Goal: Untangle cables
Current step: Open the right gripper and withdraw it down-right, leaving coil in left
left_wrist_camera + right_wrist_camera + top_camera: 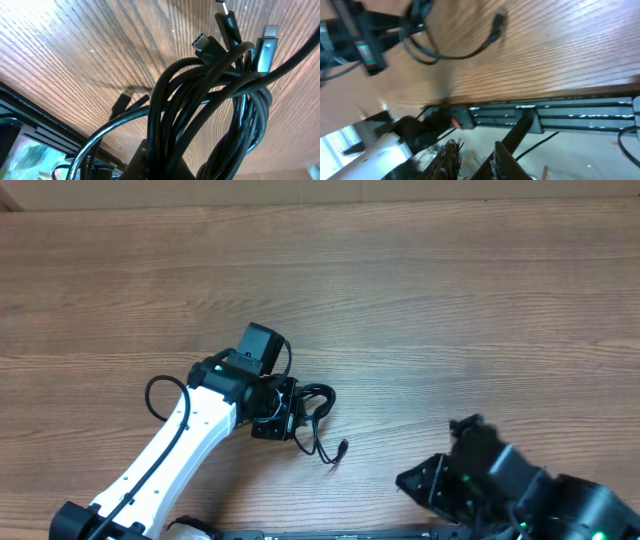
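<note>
- You are looking down on a wooden table (420, 280), with two arms reaching in from the near edge.
- Your left claw (288, 412) sits a little left of the table's middle, at the end of the white left arm (180, 440).
- The left claw is clamped tight on the cables (316, 412), a bunched black tangle just beside its fingers.
- One strand trails out of the tangle toward the near edge. It ends in a small plug (342, 446) that hangs above the wood, apart from the bunch.
- In the left wrist view the cables (215, 110) fill the picture as several glossy black loops wound over one another.
- Three plug ends stick up from the top of the loops: a dark flat plug (202, 42) and two silvery tips (267, 42).
- Your right claw (415, 480) hovers at the near right corner, well apart from the tangle, on the dark right arm (560, 500).
- In the right wrist view the right claw (475, 160) has its fingers (506, 152) a narrow way apart, with nothing between them.
- That view also shows a cable loop (445, 55) and the loose plug (497, 22) hanging above the wood, beyond a black rail (545, 117) along the table's edge.
</note>
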{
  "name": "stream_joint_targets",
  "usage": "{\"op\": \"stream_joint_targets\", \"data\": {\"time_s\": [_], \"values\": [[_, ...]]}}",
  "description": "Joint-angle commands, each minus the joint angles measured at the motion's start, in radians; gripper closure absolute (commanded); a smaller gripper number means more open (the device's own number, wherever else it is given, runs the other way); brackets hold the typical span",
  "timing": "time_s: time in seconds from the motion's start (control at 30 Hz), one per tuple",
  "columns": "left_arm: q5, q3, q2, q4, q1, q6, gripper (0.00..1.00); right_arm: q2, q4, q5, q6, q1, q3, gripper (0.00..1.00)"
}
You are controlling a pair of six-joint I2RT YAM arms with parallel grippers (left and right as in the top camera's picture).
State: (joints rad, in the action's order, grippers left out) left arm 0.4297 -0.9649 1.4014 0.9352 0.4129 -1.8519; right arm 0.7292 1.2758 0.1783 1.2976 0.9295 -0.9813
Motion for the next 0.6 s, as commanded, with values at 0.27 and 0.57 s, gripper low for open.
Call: {"op": "stream_joint_targets", "data": {"time_s": [0.27, 0.57], "values": [[-0.011, -0.014, 0.004, -0.006, -0.011, 0.016, 0.96, 0.067, -0.329, -0.272, 0.281, 0.416, 0.13, 0.47], [-0.014, -0.014, 0.005, -0.004, -0.011, 0.024, 0.96, 0.255, -0.441, -0.228, 0.281, 0.438, 0.132, 0.29]]}}
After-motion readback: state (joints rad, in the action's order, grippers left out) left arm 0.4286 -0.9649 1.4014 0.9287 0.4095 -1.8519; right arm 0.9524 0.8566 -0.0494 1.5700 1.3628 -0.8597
